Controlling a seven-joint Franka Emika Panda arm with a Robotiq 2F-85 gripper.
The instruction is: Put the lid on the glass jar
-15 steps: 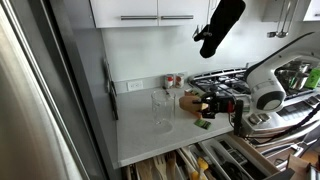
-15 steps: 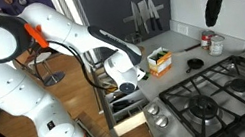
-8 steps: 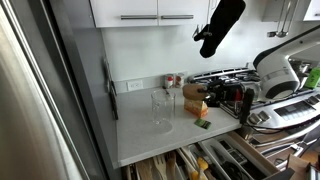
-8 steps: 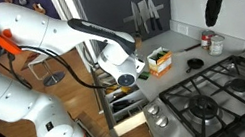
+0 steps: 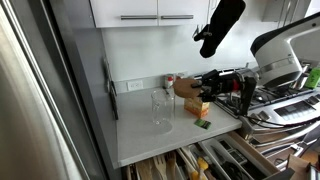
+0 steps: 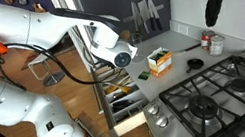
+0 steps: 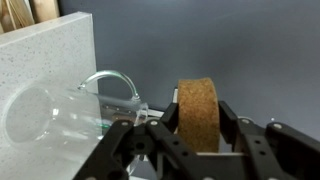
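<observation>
My gripper [image 7: 196, 115] is shut on the lid [image 7: 198, 112], a thick brown cork disc held edge-on between the two black fingers. In an exterior view the gripper [image 5: 196, 85] holds the lid [image 5: 186, 86] in the air, to the right of and a little above the glass jar [image 5: 162, 110]. The clear jar stands upright and open on the white counter [image 5: 150, 140]. In the wrist view the jar [image 7: 75, 110] shows to the left of the lid. In the exterior view from the stove side, the arm partly hides the jar and lid.
A yellow-orange box [image 6: 160, 63] and a small green card [image 5: 203, 124] lie on the counter near the jar. Red and white cans [image 5: 170, 81] stand at the wall. A gas stove [image 6: 220, 102] is beside the counter. Drawers [image 5: 200, 160] stand open below.
My gripper has risen from the counter beside the box with the lid in it, and moved toward the jar.
</observation>
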